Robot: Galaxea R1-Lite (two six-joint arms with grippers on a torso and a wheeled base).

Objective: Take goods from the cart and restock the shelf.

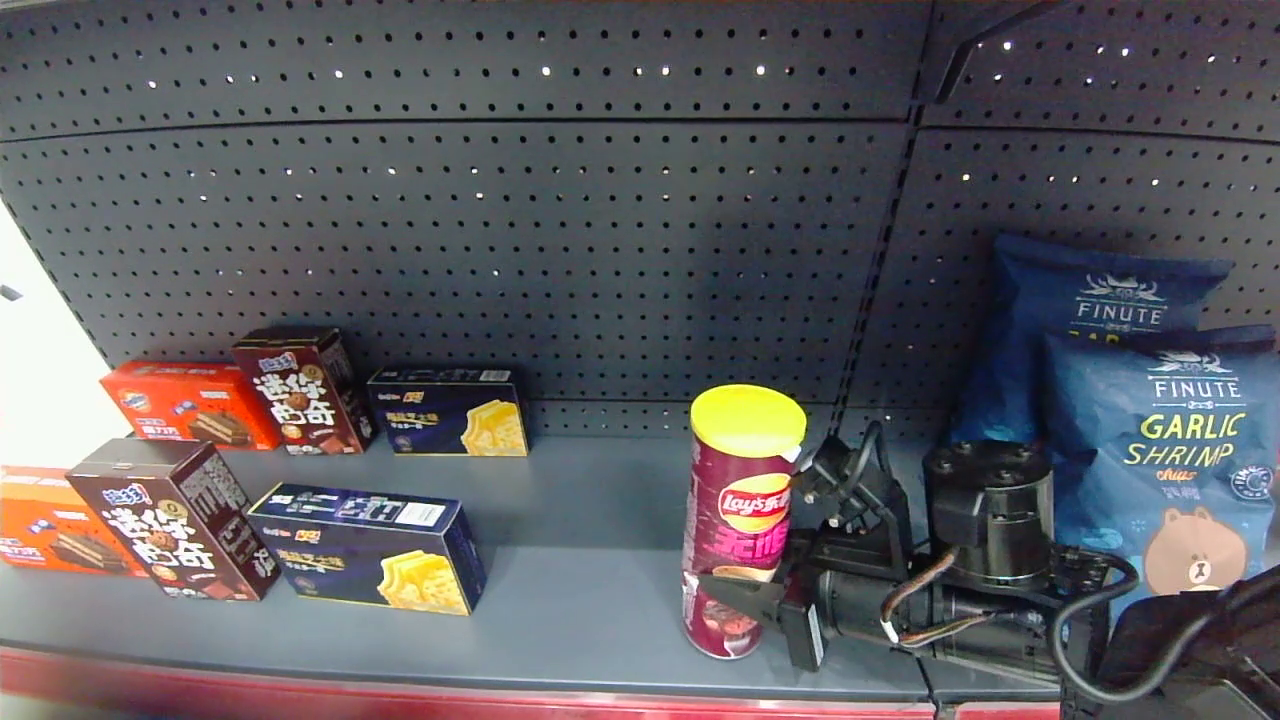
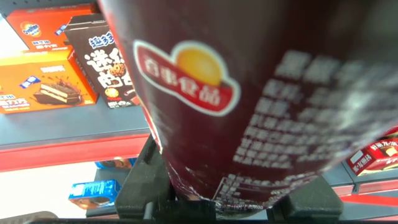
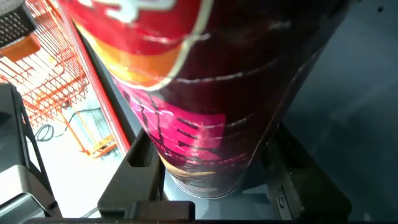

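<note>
Gripping chip can (image 1: 742,500) upright on shelf (image 1: 580,560)

Two blue chip bags (image 1: 1165,470) stand before the perforated panel (image 1: 500,250); one overlaps the other. Six snack boxes (image 1: 372,548) sit in two rows.

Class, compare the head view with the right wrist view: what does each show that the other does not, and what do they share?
Head view only: a yellow lid, snack boxes on the shelf, and blue snack bags against the pegboard. Right wrist view only: an orange wire cart off to the side. Both: the upright chip can, with the right gripper closed around its lower part.
</note>
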